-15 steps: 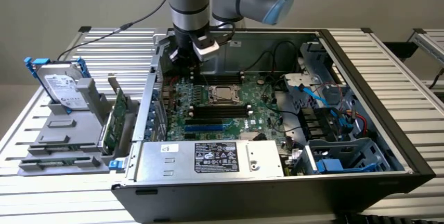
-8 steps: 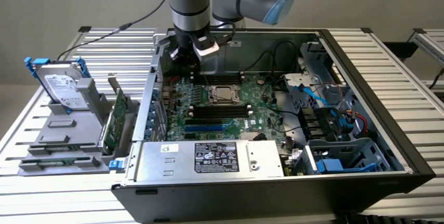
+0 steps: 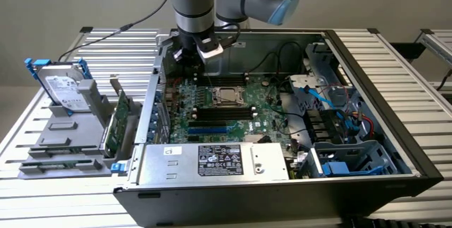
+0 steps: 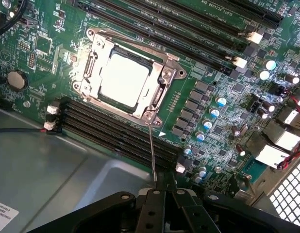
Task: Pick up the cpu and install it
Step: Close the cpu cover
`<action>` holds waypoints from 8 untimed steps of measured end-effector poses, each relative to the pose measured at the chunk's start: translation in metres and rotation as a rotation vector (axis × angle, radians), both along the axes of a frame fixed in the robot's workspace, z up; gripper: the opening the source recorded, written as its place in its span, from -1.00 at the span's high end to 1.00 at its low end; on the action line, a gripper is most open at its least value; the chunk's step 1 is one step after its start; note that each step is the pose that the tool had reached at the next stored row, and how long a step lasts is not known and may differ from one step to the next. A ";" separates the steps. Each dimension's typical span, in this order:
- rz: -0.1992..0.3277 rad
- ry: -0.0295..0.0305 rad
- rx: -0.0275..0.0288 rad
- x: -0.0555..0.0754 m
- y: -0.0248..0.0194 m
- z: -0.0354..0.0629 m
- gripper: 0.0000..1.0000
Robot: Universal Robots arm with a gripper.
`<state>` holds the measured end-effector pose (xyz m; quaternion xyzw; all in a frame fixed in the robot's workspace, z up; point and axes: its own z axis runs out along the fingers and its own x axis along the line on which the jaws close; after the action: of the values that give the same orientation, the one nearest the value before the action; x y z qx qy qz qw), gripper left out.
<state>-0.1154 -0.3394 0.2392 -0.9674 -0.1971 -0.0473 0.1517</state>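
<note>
The cpu lies in its socket on the board, framed by the metal plate, just above the middle of the exterior view and below and right of the arm's tool. It looks light, thin, stiff and fragile, with a smooth, slippery top. I judge it best held by two opposite edges and kept level. The gripper has its fingers closed together at the end of the thin lever. I cannot tell whether they pinch it.

above cpu: open | memory slots flank it | cables possibly near
</note>
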 end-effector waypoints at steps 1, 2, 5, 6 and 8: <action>-0.004 0.0002 0.0000 0.000 -0.0006 0.0000 0.79; -0.008 0.0005 -0.0001 0.000 -0.0011 0.0000 0.79; -0.020 0.0013 0.0000 0.000 -0.0023 0.0000 0.79; -0.023 0.0014 -0.0001 0.001 -0.0024 0.0000 0.79; -0.028 0.0014 0.0000 0.002 -0.0027 0.0000 0.79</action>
<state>-0.1134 -0.3421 0.2392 -0.9701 -0.1833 -0.0488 0.1511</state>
